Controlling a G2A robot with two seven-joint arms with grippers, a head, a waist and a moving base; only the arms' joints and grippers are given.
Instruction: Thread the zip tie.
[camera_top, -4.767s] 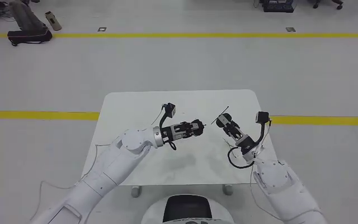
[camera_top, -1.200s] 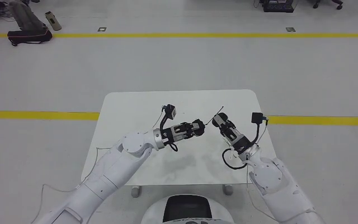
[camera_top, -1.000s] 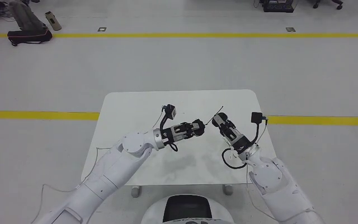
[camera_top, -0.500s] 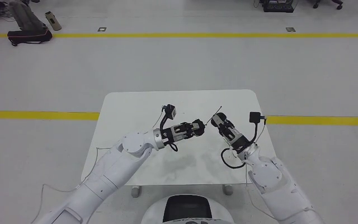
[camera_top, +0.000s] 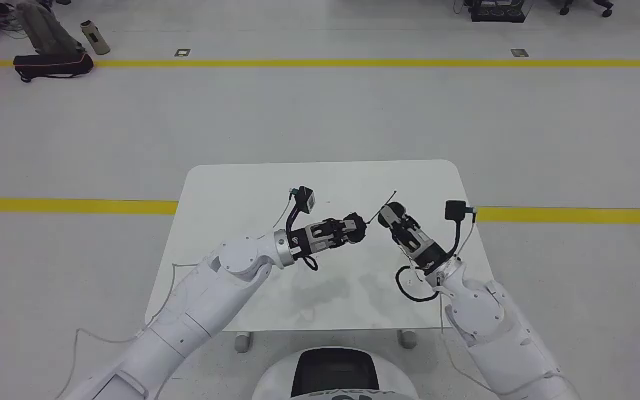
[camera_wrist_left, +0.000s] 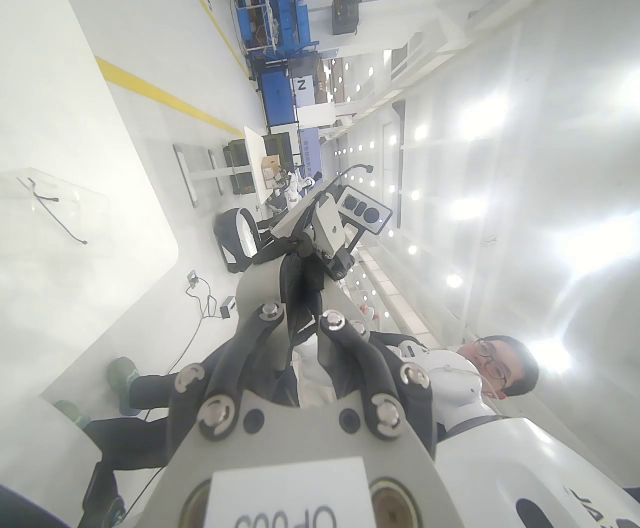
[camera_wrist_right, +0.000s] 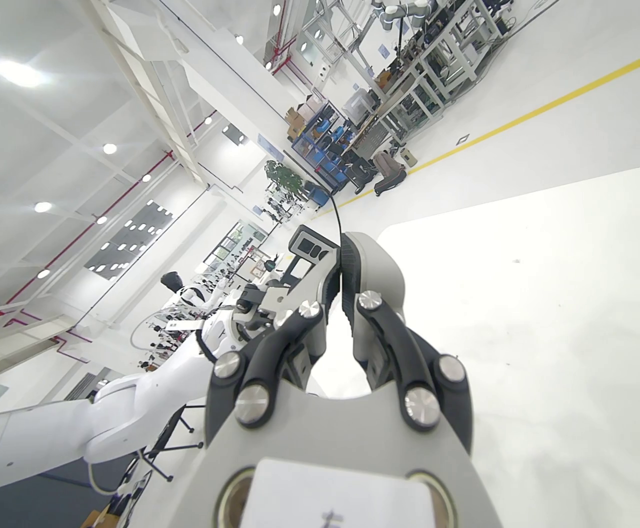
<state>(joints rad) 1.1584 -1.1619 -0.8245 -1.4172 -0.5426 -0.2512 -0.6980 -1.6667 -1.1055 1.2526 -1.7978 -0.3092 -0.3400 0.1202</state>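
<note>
The zip tie (camera_top: 391, 199) is a thin black strap held in the air over the middle of the white table (camera_top: 250, 200). My right gripper (camera_top: 384, 212) is shut on the strap, whose free tail (camera_wrist_right: 334, 210) sticks out past the fingertips (camera_wrist_right: 350, 260). My left gripper (camera_top: 360, 224) faces it tip to tip, a small gap away. It is shut, with a thin black strand pinched between its pads (camera_wrist_left: 280, 280). The strap's lower end reaches toward the left fingertips. In the left wrist view the right gripper (camera_wrist_left: 325, 235) sits just beyond the left one.
The tabletop (camera_wrist_right: 525, 260) below both grippers is bare white, with a rounded corner (camera_wrist_left: 170, 250) on the right side. A thin dark curved line (camera_wrist_left: 52, 210) lies on the table farther off. A dark bag (camera_top: 50, 55) stands on the floor far back left.
Since the oldest frame the right gripper has moved left with the strap, closing on the left gripper. Over the last second both arms have hardly shifted.
</note>
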